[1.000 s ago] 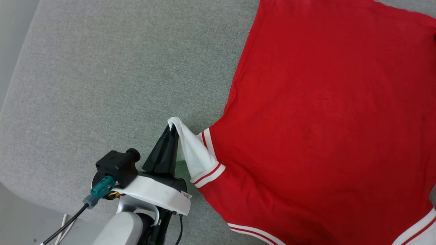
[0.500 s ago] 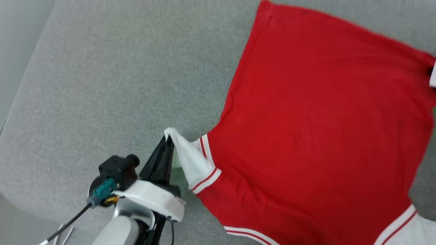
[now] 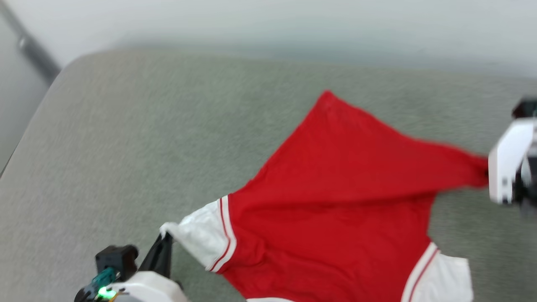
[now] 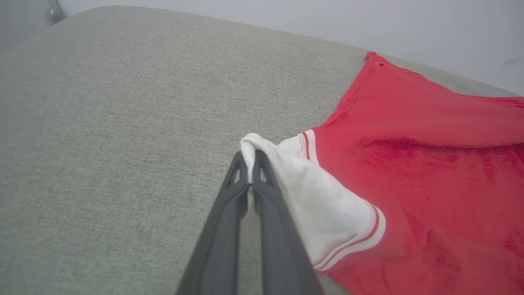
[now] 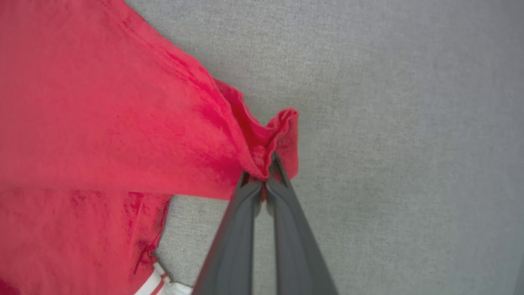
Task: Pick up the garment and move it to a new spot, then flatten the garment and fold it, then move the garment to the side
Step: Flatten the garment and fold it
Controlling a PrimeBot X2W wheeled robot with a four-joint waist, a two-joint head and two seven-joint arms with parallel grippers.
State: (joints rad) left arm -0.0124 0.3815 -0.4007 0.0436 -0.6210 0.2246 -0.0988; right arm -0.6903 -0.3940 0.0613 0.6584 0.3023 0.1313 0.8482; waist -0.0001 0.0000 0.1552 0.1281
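Red garment point(image 3: 335, 201) spans grey upholstery point(image 3: 147, 138); left gripper point(image 4: 249, 157) pinches its white sleeve point(image 3: 201, 239) lower left, right gripper point(image 5: 266, 172) pinches bunched red hem, right edge.

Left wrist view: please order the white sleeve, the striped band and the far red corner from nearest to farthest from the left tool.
1. white sleeve: pinched at the tips of the left tool, centre.
2. striped band: to the right, where sleeve joins red cloth.
3. far red corner: upper right, where the garment ends on the grey cushion.
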